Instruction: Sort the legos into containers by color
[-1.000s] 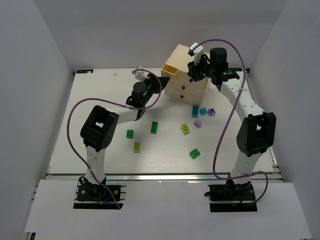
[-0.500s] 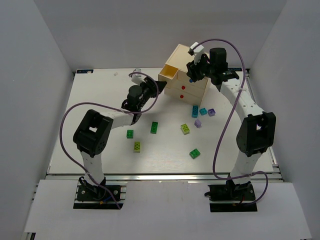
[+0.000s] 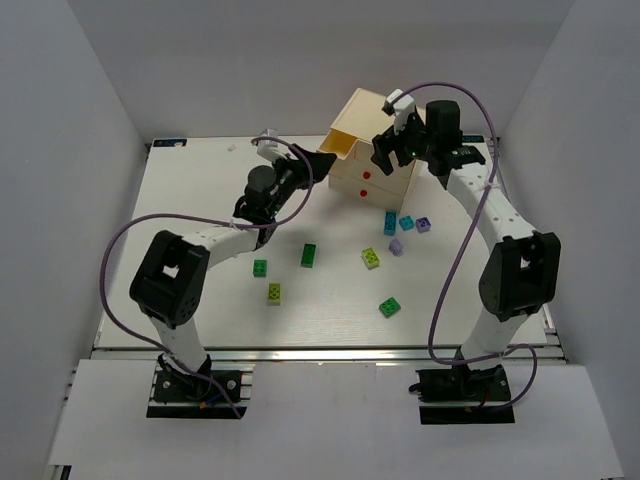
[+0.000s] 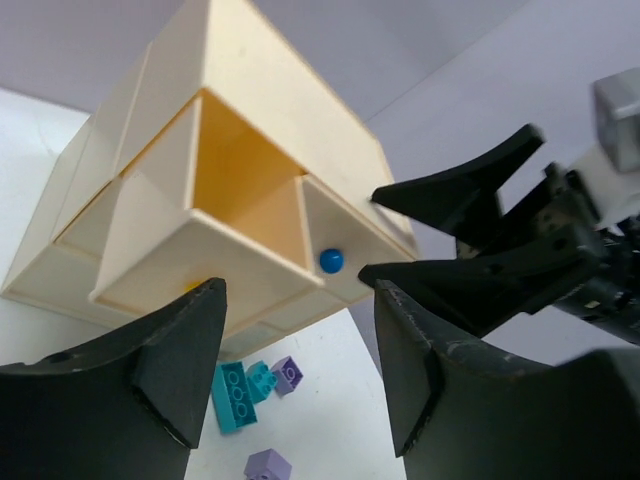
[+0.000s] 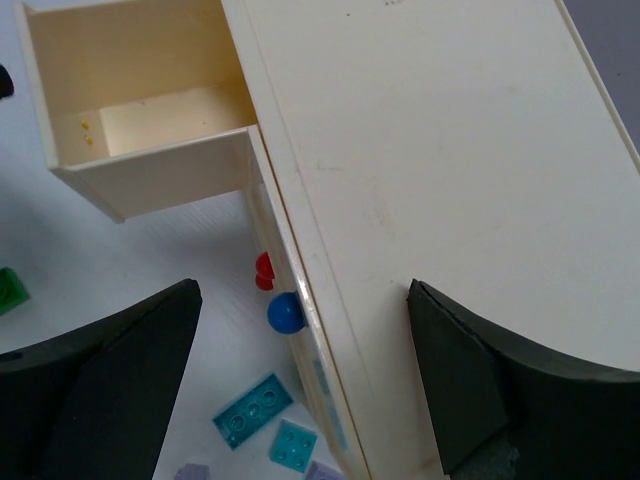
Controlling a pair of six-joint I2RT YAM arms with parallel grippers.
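Chest (image 3: 368, 118) cream, top drawer (image 5: 150, 172) pulled open.

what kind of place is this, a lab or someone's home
Probably a robotics lab cell: a white table boxed in by plain panels, a left arm and right arm bolted at its near edge, and scattered lego bricks.
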